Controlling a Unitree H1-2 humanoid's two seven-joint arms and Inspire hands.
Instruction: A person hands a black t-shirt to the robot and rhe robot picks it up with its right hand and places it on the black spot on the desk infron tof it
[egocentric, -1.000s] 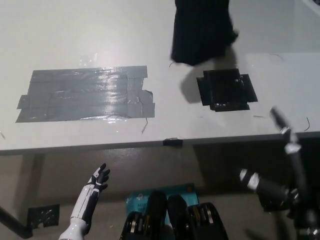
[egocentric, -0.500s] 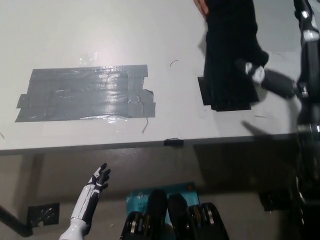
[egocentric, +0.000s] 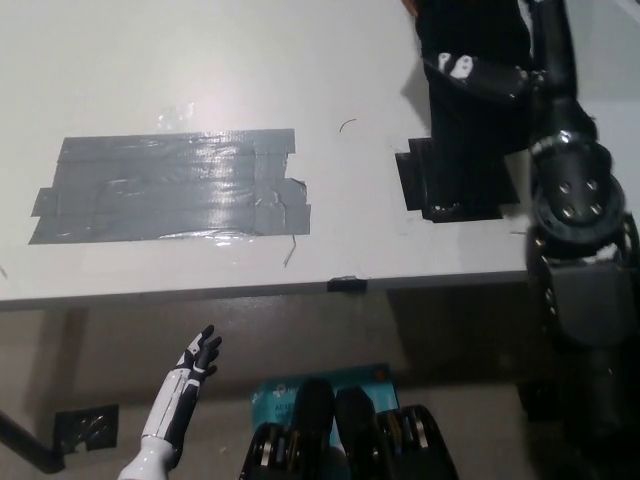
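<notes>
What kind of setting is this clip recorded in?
Probably a lab or test workspace, not a home: a plain white desk marked with a grey duct-tape patch and a black tape square, with more tape on the bare floor below.

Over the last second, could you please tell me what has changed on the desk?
The right hand rose from below the desk edge at the right and reached across to the t-shirt. The t-shirt shifted right and now hangs over the black spot; a firm grasp cannot be confirmed. The left hand stayed low below the desk, and the grey tape patch did not move.
</notes>
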